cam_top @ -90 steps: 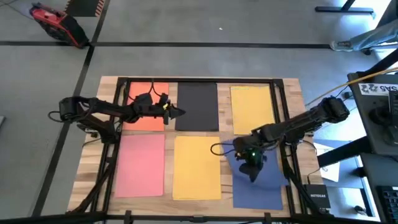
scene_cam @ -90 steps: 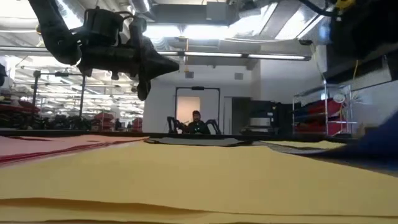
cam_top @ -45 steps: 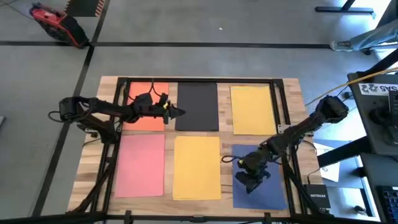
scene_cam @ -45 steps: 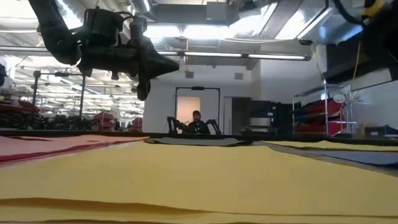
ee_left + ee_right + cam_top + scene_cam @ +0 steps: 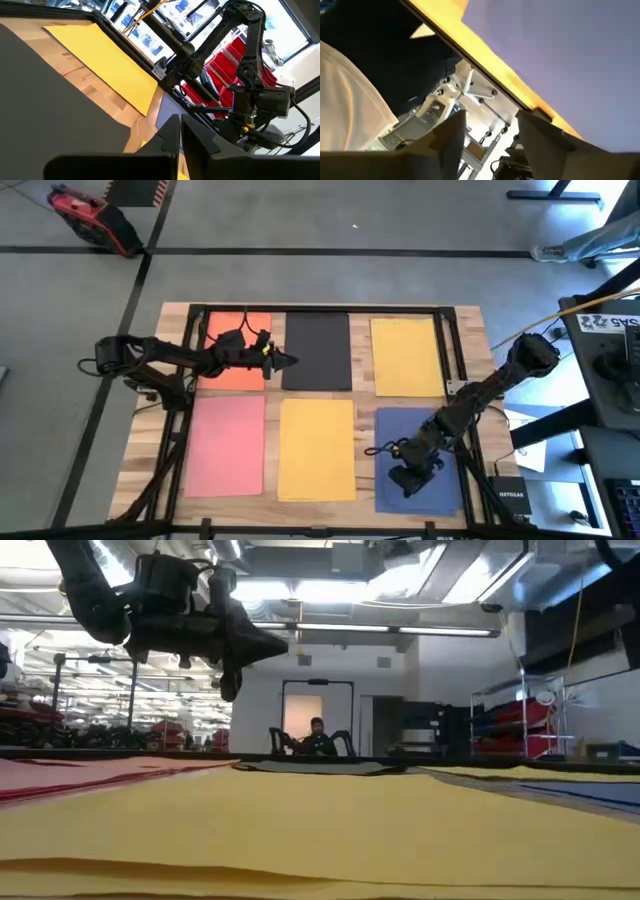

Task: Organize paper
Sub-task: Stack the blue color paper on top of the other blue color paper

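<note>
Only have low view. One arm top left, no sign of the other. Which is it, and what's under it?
Observer: That's the left hand, above the black sheet at its edge beside the orange sheet.
Operator: And the other arm?
Observer: The right hand is over the blue sheet, in the row nearest your camera.
Operator: Open?
Observer: Yes. The right wrist view shows its fingers apart with nothing between them.
</note>
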Robot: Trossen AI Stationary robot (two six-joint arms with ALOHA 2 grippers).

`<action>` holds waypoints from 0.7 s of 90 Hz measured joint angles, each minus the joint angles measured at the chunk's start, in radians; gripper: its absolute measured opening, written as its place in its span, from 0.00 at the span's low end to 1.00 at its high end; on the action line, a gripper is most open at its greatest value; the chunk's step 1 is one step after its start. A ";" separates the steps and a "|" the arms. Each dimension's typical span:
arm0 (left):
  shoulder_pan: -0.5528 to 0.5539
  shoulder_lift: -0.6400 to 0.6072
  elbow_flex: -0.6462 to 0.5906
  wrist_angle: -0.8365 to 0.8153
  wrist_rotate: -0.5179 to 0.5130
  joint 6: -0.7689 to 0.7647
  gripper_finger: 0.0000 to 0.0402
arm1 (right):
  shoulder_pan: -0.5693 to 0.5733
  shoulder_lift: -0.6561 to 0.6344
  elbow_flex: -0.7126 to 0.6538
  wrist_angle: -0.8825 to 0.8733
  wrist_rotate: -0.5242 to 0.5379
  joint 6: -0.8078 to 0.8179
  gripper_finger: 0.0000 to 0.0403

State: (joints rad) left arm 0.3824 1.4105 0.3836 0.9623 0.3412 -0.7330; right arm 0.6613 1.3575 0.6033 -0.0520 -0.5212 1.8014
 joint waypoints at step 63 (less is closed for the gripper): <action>0.040 0.000 0.001 -0.001 -0.050 -0.058 0.00 | -0.080 0.160 0.070 0.054 0.351 -0.203 0.01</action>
State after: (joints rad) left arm 0.4228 1.4105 0.3847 0.9615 0.2915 -0.7907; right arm 0.5816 1.5178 0.6737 0.0022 -0.1698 1.5979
